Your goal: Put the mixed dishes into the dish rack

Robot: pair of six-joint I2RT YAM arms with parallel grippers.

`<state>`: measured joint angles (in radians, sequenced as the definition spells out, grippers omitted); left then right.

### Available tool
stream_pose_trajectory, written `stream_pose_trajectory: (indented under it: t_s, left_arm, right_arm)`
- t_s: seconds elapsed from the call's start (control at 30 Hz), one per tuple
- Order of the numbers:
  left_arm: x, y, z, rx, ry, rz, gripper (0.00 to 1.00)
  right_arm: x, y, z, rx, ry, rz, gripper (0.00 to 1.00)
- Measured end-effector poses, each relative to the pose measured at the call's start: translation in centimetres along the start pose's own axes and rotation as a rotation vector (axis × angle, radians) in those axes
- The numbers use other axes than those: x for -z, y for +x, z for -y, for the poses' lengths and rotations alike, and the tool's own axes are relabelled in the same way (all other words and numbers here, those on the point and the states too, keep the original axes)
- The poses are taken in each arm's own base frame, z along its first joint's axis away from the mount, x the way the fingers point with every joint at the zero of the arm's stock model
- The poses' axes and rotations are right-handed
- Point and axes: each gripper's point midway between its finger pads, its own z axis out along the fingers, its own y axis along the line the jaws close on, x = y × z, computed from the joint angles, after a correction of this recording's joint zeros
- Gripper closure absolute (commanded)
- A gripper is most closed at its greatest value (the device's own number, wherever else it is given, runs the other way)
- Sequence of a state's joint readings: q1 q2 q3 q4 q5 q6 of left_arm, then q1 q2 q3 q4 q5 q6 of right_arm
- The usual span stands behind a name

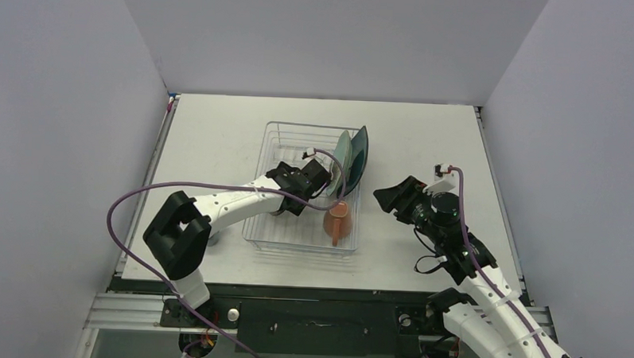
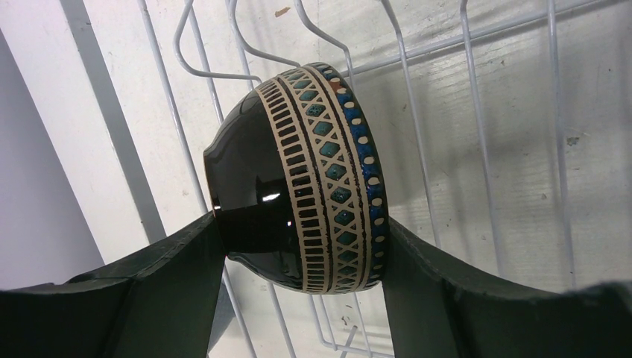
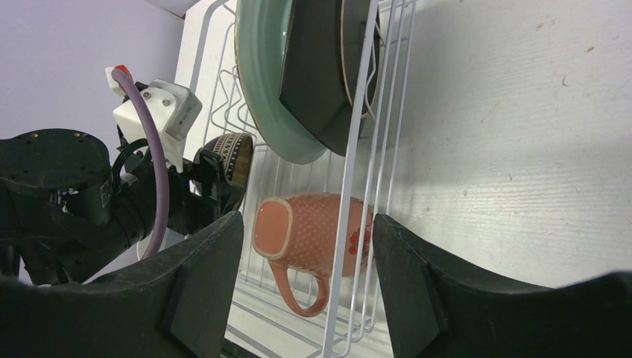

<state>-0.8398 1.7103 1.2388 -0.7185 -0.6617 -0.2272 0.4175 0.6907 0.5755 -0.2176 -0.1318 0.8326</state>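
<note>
The silver wire dish rack (image 1: 300, 125) stands mid-table. The pale teal round plate (image 1: 344, 154) and the dark teal squarish plate (image 1: 360, 151) stand upright in its far right corner. The salmon-orange mug (image 1: 338, 220) stands upside down at the near right. My left gripper (image 1: 320, 179) is inside the rack, shut on the dark bowl (image 2: 298, 179) with a tan patterned band, held sideways just above the rack wires (image 2: 477, 112). My right gripper (image 1: 389, 196) is open and empty, outside the rack's right wall, facing the mug (image 3: 313, 227). The grey-blue mug is partly visible beneath my left arm, left of the rack.
White walls enclose the table (image 1: 212, 135) on three sides. In the right wrist view the rack's wire wall (image 3: 365, 149) stands between my fingers and the mug, with the left arm's wrist and purple cable (image 3: 153, 179) behind it.
</note>
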Motion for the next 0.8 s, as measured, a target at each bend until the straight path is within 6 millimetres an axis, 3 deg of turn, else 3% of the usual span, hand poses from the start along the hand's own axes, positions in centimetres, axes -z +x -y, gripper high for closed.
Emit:
stream_pose_trajectory:
  t_s: [0.03,0.17,0.2,0.33,0.8]
  left_arm:
    - [0.0,0.0,0.0,0.0,0.001,0.001,0.3]
    - [0.1,0.1,0.2,0.0,0.006,-0.004,0.19]
    - [0.2,0.1,0.3,-0.002,0.008,-0.003,0.13]
    - [0.5,0.1,1.0,-0.016,0.02,0.002,0.04]
    - [1.3,-0.2,2.4,-0.02,0.055,0.014,0.04]
  right_arm:
    - [0.0,0.1,0.0,0.0,0.0,-0.002,0.4]
    - [0.0,0.1,0.1,-0.003,0.0,-0.004,0.4]
    - [0.0,0.1,0.1,-0.003,-0.002,-0.004,0.41]
    - [0.0,0.0,-0.1,-0.003,-0.011,-0.002,0.41]
    - [-0.2,0.4,0.2,-0.009,-0.014,-0.008,0.41]
